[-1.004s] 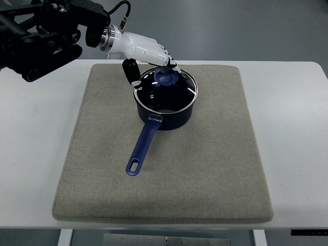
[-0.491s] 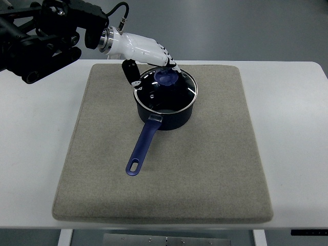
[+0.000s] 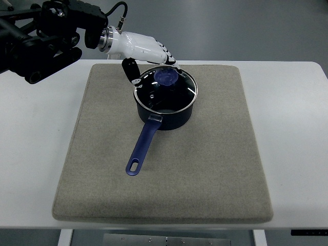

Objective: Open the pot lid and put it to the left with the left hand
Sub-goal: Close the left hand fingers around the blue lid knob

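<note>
A dark blue saucepan [image 3: 171, 119] stands on the upper middle of the mat, its long blue handle [image 3: 144, 145] pointing toward the near left. A glass lid [image 3: 169, 95] with a metal rim and a blue knob [image 3: 165, 77] sits on it. My left hand [image 3: 155, 72], white with dark joints, reaches in from the upper left and hovers over the lid's far-left edge. Its fingertips [image 3: 172, 61] lie just beyond the knob and the thumb [image 3: 132, 72] hangs by the pot's left rim. The fingers are spread and the knob shows whole between them, ungrasped. My right arm is out of view.
A grey-beige felt mat [image 3: 215, 169] covers most of the white table [image 3: 36, 154]. The black left arm [image 3: 41, 36] fills the upper left corner. The mat to the left of the pot lies bare [image 3: 100, 123].
The left hand has drawn back a little up and left, so its fingertips no longer cover the knob. The lid and pot have not moved.
</note>
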Robot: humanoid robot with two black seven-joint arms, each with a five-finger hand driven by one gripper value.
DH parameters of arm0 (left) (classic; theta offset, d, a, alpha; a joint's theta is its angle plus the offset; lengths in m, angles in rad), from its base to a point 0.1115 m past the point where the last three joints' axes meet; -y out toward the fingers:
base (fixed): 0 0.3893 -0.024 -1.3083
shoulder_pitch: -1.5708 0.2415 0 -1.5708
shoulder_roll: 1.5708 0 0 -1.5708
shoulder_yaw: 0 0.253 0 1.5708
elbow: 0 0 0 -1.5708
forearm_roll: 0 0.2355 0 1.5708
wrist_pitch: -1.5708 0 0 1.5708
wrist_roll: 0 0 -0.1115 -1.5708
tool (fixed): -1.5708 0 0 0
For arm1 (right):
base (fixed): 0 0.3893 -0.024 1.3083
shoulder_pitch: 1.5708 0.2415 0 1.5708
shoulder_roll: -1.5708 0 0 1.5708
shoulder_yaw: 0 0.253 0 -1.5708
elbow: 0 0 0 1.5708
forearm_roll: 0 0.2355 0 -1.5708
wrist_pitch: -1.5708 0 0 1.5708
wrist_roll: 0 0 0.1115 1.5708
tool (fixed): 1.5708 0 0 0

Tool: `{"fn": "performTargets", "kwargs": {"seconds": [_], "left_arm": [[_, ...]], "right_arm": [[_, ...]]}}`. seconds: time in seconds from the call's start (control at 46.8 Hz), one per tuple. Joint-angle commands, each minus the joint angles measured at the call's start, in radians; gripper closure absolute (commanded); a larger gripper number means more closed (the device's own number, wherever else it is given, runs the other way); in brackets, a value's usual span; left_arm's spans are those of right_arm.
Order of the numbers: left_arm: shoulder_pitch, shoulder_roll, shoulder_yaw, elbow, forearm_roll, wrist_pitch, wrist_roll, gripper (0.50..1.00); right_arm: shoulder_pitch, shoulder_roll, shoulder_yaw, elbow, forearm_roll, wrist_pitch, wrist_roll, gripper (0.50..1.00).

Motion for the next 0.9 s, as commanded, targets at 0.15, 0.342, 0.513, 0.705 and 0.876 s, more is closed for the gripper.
{"fn": "performTargets", "kwargs": {"seconds": [0.15, 0.342, 0.513, 0.705, 0.876], "left_arm": [[0.005, -0.032, -0.003, 0.033, -0.009, 0.014, 0.0, 0.555], [0.008, -0.041, -0.001, 0.035, -0.009, 0.014, 0.0, 0.555], [0.009, -0.064, 0.002, 0.067, -0.007, 0.014, 0.0, 0.557], [0.011, -0.08, 0.002, 0.101, -0.007, 0.014, 0.0, 0.564], [0.025, -0.083, 0.002, 0.101, -0.007, 0.014, 0.0, 0.583]], "right_arm": [[0.0, 0.0, 0.0, 0.0, 0.0, 0.0, 0.0, 0.583], [0.0, 0.0, 0.0, 0.0, 0.0, 0.0, 0.0, 0.583], [0.0, 0.0, 0.0, 0.0, 0.0, 0.0, 0.0, 0.583], [0.0, 0.0, 0.0, 0.0, 0.0, 0.0, 0.0, 0.583], [0.0, 0.0, 0.001, 0.0, 0.0, 0.0, 0.0, 0.583]]}}
